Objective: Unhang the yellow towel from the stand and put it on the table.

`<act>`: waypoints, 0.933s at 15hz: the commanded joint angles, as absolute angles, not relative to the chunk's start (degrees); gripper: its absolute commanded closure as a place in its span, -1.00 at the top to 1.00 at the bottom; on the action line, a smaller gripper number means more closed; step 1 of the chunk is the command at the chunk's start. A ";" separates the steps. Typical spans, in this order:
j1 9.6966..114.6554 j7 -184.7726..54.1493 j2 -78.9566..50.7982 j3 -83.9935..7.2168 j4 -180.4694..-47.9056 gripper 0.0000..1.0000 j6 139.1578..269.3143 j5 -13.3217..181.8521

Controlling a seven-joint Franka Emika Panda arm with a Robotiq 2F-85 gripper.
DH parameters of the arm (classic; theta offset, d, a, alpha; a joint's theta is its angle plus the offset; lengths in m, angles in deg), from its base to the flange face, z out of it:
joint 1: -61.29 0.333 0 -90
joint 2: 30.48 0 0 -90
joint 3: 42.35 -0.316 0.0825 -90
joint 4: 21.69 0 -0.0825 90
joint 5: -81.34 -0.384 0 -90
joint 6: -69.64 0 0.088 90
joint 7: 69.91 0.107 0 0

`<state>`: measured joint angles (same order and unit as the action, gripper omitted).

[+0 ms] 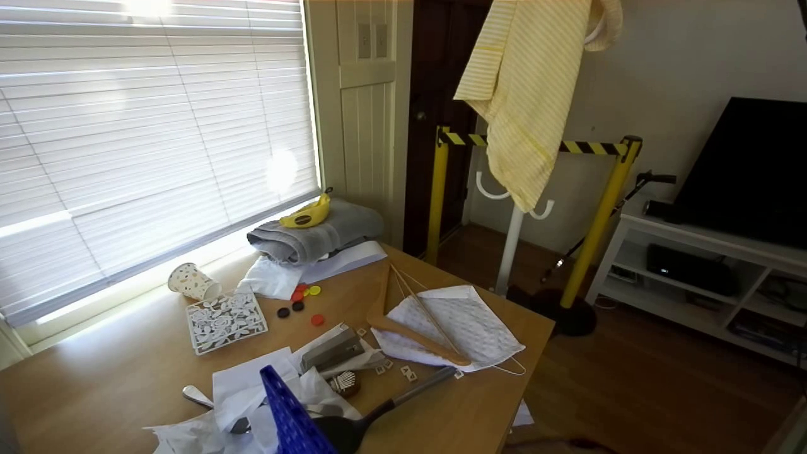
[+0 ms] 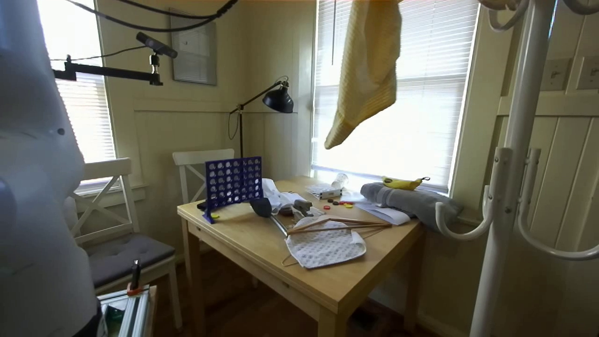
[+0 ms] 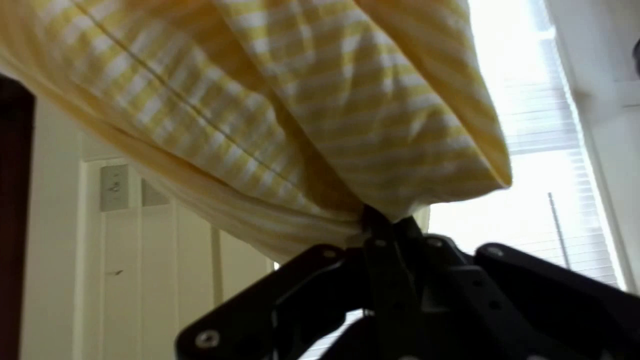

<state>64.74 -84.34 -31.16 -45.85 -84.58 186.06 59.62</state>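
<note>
The yellow towel is pale with white stripes. It hangs in folds from above the frame in both exterior views, its lower end pointing down. In the wrist view the towel fills the top. My gripper shows only in the wrist view, its fingers together with the cloth bunched at the tips. The white stand has curved hooks; its pole is at the right. A bit of cloth shows by an upper hook; whether the towel is still caught there is cut off. The wooden table is below.
On the table are a blue game grid, a wooden hanger, a patterned white cloth, a black spatula and a grey folded cloth with a banana pouch. Yellow posts stand behind the stand.
</note>
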 commanded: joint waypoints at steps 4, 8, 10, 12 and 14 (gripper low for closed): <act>63.92 -95.03 -25.71 -45.58 -86.74 -0.97 178.35 39.51; 61.70 -93.24 -20.76 -44.76 -85.89 -0.97 166.70 34.81; 60.79 -91.29 -18.73 -44.41 -84.72 -0.97 159.85 35.56; 61.30 -88.57 -17.37 -43.68 -83.40 -0.97 155.40 42.00; 62.42 -87.67 -16.28 -42.89 -82.82 -0.97 155.51 49.00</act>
